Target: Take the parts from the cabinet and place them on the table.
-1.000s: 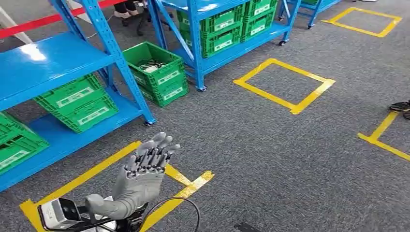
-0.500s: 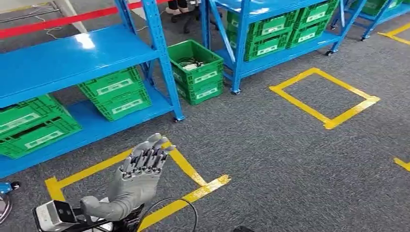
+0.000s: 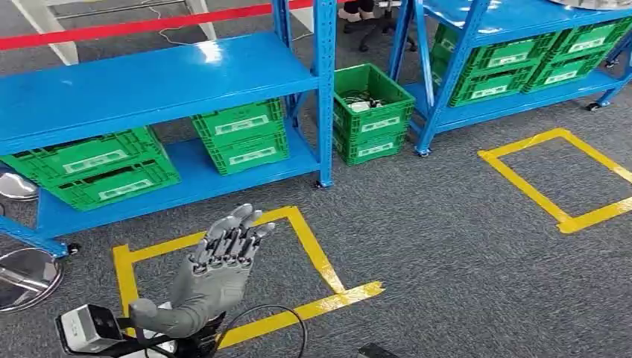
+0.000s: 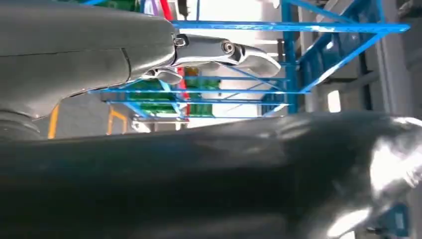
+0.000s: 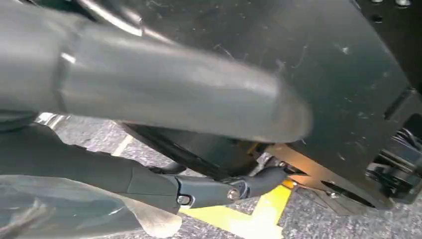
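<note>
1. View has swung since 1 s ago: blue cabinet [image 3: 160,74] now sits straight ahead of left hand [image 3: 212,280]; parts can't be made out.
2. Left hand is raised and empty, its fingers [image 3: 235,235] straight and nearly together.
3. Right hand [image 5: 149,84]: can't tell.
4. Four green crates [image 3: 238,138] on the shelf, two stacked beside the cabinet.

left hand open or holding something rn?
Open. In the head view the left hand is raised over the grey carpet with its fingers extended and slightly apart, and nothing is in its grasp.

Grey ribbed left hand [image 3: 216,280] with darker fingers, black cable looping beside it.
</note>
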Robot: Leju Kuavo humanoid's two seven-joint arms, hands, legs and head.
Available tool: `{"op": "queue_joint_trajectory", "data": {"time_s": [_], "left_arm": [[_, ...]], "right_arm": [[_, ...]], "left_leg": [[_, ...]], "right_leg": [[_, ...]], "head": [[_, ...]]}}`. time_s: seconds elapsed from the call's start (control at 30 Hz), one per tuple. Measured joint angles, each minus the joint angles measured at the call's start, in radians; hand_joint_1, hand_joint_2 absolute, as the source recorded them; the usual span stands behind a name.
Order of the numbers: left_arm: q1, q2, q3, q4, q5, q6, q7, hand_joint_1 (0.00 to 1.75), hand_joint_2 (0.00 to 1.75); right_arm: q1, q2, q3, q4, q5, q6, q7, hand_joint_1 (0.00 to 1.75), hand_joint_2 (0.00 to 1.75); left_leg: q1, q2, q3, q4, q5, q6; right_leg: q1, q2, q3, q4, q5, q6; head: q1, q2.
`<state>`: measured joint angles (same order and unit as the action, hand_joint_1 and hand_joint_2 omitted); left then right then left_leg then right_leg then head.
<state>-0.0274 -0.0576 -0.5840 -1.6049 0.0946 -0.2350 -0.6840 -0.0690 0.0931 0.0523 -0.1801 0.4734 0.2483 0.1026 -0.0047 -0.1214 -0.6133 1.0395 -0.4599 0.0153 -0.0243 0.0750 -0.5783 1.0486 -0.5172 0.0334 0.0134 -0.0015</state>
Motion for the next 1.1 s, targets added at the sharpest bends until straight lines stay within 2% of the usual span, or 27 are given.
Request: {"op": "queue_joint_trajectory", "data": {"time_s": [0.03, 0.07, 0.1, 0.13, 0.17, 0.23, 0.27, 0.3, 0.37, 0.4, 0.43, 0.5, 0.57, 0.6, 0.63, 0.67, 0.7, 0.73, 0.77, 0.8, 0.83, 0.87, 0.9, 0.93, 0.97, 1.07, 1.1], "left_arm": [[0.003, 0.000, 0.000, 0.000, 0.000, 0.000, 0.000, 0.00, 0.00], [0.003, 0.001, 0.000, 0.000, 0.001, 0.000, 0.000, 0.00, 0.00], [0.005, 0.001, 0.000, 0.000, 0.001, 0.000, 0.000, 0.00, 0.00], [0.002, 0.001, 0.000, 0.000, 0.001, 0.000, -0.001, 0.00, 0.00], [0.001, 0.001, 0.000, 0.000, 0.001, 0.001, -0.001, 0.00, 0.00], [0.005, 0.002, 0.000, 0.000, 0.001, 0.002, -0.001, 0.00, 0.00], [0.006, 0.003, 0.000, 0.000, 0.001, 0.002, -0.001, 0.00, 0.00], [0.006, 0.003, 0.000, 0.000, 0.001, 0.002, -0.001, 0.00, 0.00], [0.006, 0.003, 0.000, 0.000, 0.001, 0.002, -0.001, 0.00, 0.00], [0.005, 0.003, 0.000, 0.000, 0.001, 0.002, -0.001, 0.00, 0.00], [0.002, 0.003, 0.000, 0.000, 0.001, 0.002, -0.001, 0.00, 0.00], [0.002, 0.002, 0.000, 0.000, 0.001, 0.002, -0.001, 0.00, 0.00], [0.005, 0.003, 0.001, 0.000, 0.001, 0.002, -0.001, 0.00, 0.00], [0.007, 0.000, 0.001, 0.000, 0.001, 0.002, -0.001, 0.00, 0.00], [0.002, -0.001, 0.001, 0.000, 0.001, 0.002, -0.002, 0.00, 0.00], [-0.002, -0.002, 0.000, 0.000, 0.001, 0.000, -0.002, 0.00, 0.00], [0.000, -0.004, 0.001, 0.000, 0.001, 0.000, -0.002, 0.00, 0.00], [0.002, -0.003, 0.001, 0.000, 0.001, 0.000, -0.002, 0.00, 0.00], [0.003, -0.004, 0.000, 0.000, 0.001, 0.000, -0.002, 0.00, 0.00], [0.004, -0.003, 0.000, 0.001, 0.001, 0.000, -0.002, 0.00, 0.00], [0.004, -0.003, 0.000, 0.001, 0.001, 0.000, -0.002, 0.00, 0.00], [0.004, -0.004, 0.000, 0.001, 0.001, 0.000, -0.002, 0.00, 0.00], [0.004, -0.004, 0.000, 0.001, 0.002, 0.000, -0.002, 0.00, 0.00], [0.004, -0.004, 0.001, 0.001, 0.001, 0.000, -0.002, 0.00, 0.00], [0.001, -0.004, 0.001, 0.002, 0.002, 0.001, -0.002, 0.00, 0.00], [0.007, -0.003, 0.001, 0.002, 0.002, 0.002, -0.001, 0.00, 0.00], [0.006, -0.003, 0.002, 0.002, 0.003, 0.002, -0.001, 0.00, 0.00]], "right_arm": [[0.000, 0.000, 0.000, 0.000, -0.002, 0.000, 0.000, 0.00, 0.00], [0.000, 0.003, -0.001, 0.000, -0.006, 0.000, 0.000, 0.00, 0.00], [0.000, 0.003, -0.002, 0.000, -0.010, 0.000, 0.001, 0.00, 0.00], [0.001, 0.002, -0.003, 0.000, -0.010, -0.001, 0.001, 0.00, 0.00], [0.005, 0.002, -0.003, 0.000, -0.010, -0.001, 0.002, 0.00, 0.00], [0.009, 0.001, -0.003, 0.000, -0.010, -0.001, 0.003, 0.00, 0.00], [0.008, 0.000, -0.003, 0.000, -0.010, -0.001, 0.003, 0.00, 0.00], [0.008, 0.000, -0.004, 0.000, -0.010, -0.001, 0.003, 0.00, 0.00], [0.008, 0.000, -0.003, 0.000, -0.009, -0.001, 0.004, 0.00, 0.00], [0.009, 0.000, -0.003, 0.000, -0.009, -0.001, 0.004, 0.00, 0.00], [0.012, 0.000, -0.004, 0.000, -0.010, -0.001, 0.003, 0.00, 0.00], [0.013, 0.000, -0.004, 0.000, -0.010, -0.003, 0.003, 0.00, 0.00], [0.007, 0.000, -0.005, 0.000, -0.010, -0.004, 0.003, 0.00, 0.00], [0.008, -0.002, -0.005, 0.000, -0.009, -0.004, 0.003, 0.00, 0.00], [0.011, -0.003, -0.005, 0.000, -0.010, -0.004, 0.000, 0.00, 0.00], [0.010, -0.003, -0.005, 0.000, -0.010, -0.003, 0.000, 0.00, 0.00], [0.008, -0.003, -0.005, 0.000, -0.011, -0.003, -0.004, 0.00, 0.00], [0.006, -0.003, -0.005, 0.000, -0.011, -0.003, -0.006, 0.00, 0.00], [0.003, -0.003, -0.006, 0.000, -0.011, -0.003, -0.006, 0.00, 0.00], [0.002, -0.003, -0.006, 0.000, -0.011, -0.003, -0.006, 0.00, 0.00], [0.003, -0.003, -0.007, 0.000, -0.010, -0.003, -0.006, 0.00, 0.00], [0.004, -0.003, -0.008, 0.000, -0.010, -0.003, -0.005, 0.00, 0.00], [0.006, -0.003, -0.008, 0.000, -0.010, -0.003, -0.005, 0.00, 0.00], [0.006, -0.003, -0.008, 0.000, -0.010, -0.003, -0.005, 0.00, 0.00], [0.005, -0.002, -0.009, 0.001, -0.011, -0.003, -0.006, 0.00, 0.00], [0.002, -0.002, -0.010, 0.000, -0.009, -0.003, -0.005, 0.00, 0.00], [0.003, 0.000, -0.010, 0.000, -0.009, -0.003, -0.005, 0.00, 0.00]], "left_leg": [[0.002, -0.011, 0.000, -0.002, 0.004, -0.006], [0.000, -0.023, -0.002, 0.000, 0.001, -0.009], [-0.003, 0.004, -0.003, 0.010, -0.007, -0.013], [-0.005, 0.059, -0.022, 0.050, -0.031, -0.022], [-0.001, 0.091, -0.059, 0.127, -0.068, -0.029], [0.006, 0.111, -0.135, 0.273, -0.121, -0.034], [0.007, 0.113, -0.154, 0.304, -0.122, -0.035], [0.008, 0.113, -0.146, 0.286, -0.097, -0.033], [0.004, 0.127, -0.071, 0.137, -0.007, -0.018], [-0.005, 0.164, -0.028, 0.053, 0.029, -0.003], [-0.018, 0.208, -0.010, 0.026, 0.006, 0.004], [-0.022, 0.194, -0.009, 0.006, 0.005, 0.011], [-0.021, 0.165, -0.003, -0.008, 0.007, 0.018], [-0.004, 0.155, 0.017, -0.031, 0.017, 0.019], [-0.003, 0.143, 0.023, -0.039, 0.018, 0.023], [-0.001, 0.132, 0.023, -0.039, 0.020, 0.025], [-0.001, 0.120, 0.022, -0.039, 0.019, 0.026], [-0.001, 0.109, 0.022, -0.039, 0.018, 0.027], [-0.001, 0.095, 0.023, -0.038, 0.017, 0.027], [-0.001, 0.080, 0.024, -0.037, 0.017, 0.026], [0.001, 0.062, 0.026, -0.036, 0.015, 0.023], [0.004, 0.045, 0.028, -0.032, 0.012, 0.019], [0.006, 0.030, 0.027, -0.024, 0.008, 0.012], [0.006, 0.019, 0.021, -0.019, 0.003, 0.004], [0.003, 0.008, 0.010, 0.000, -0.001, -0.001], [0.009, -0.024, 0.003, -0.010, 0.010, -0.015], [0.010, -0.026, 0.000, -0.005, 0.005, -0.018]], "right_leg": [[0.003, -0.008, 0.001, 0.000, 0.000, -0.007], [-0.008, -0.022, 0.006, -0.004, 0.001, -0.013], [-0.006, -0.034, 0.012, -0.006, 0.000, -0.017], [-0.005, -0.048, 0.019, -0.008, -0.003, -0.026], [-0.002, -0.065, 0.021, -0.008, -0.006, -0.031], [0.003, -0.094, 0.023, -0.008, -0.011, -0.036], [0.005, -0.107, 0.025, -0.008, -0.013, -0.036], [0.006, -0.121, 0.028, -0.008, -0.016, -0.036], [0.011, -0.145, 0.040, -0.008, -0.024, -0.035], [0.013, -0.155, 0.046, -0.009, -0.029, -0.034], [0.017, -0.167, 0.050, -0.011, -0.032, -0.030], [0.021, -0.191, 0.053, -0.016, -0.035, -0.020], [0.024, -0.217, 0.072, -0.031, -0.037, -0.010], [0.020, -0.200, 0.070, -0.033, -0.047, -0.004], [0.020, -0.140, 0.064, -0.007, -0.061, 0.000], [0.018, -0.099, 0.030, 0.059, -0.093, 0.002], [0.018, -0.082, -0.018, 0.147, -0.129, 0.004], [0.018, -0.079, -0.060, 0.219, -0.150, 0.007], [0.018, -0.079, -0.091, 0.263, -0.152, 0.010], [0.018, -0.079, -0.097, 0.257, -0.127, 0.011], [0.014, -0.077, -0.084, 0.208, -0.079, 0.014], [0.010, -0.072, -0.053, 0.126, -0.023, 0.016], [0.002, -0.047, -0.019, 0.034, 0.028, 0.020], [-0.006, 0.012, -0.007, 0.011, 0.010, 0.025], [-0.010, 0.025, 0.007, -0.021, 0.002, 0.017], [0.000, -0.006, 0.009, -0.008, 0.003, -0.004], [-0.010, -0.025, 0.016, -0.014, 0.005, -0.012]], "head": [[-0.001, 0.000], [0.000, 0.000], [-0.001, 0.000], [-0.020, 0.000], [-0.019, 0.000], [-0.021, 0.000], [-0.020, 0.000], [-0.021, 0.000], [-0.021, 0.000], [-0.021, 0.000], [-0.019, 0.000], [-0.018, 0.000], [-0.021, 0.000], [-0.019, 0.000], [-0.014, 0.000], [-0.012, 0.000], [-0.006, 0.000], [-0.006, 0.000], [-0.007, 0.000], [-0.004, 0.000], [-0.004, 0.000], [-0.004, 0.000], [-0.003, 0.000], [-0.003, 0.000], [0.002, 0.000], [0.000, 0.000], [0.000, 0.000]]}}
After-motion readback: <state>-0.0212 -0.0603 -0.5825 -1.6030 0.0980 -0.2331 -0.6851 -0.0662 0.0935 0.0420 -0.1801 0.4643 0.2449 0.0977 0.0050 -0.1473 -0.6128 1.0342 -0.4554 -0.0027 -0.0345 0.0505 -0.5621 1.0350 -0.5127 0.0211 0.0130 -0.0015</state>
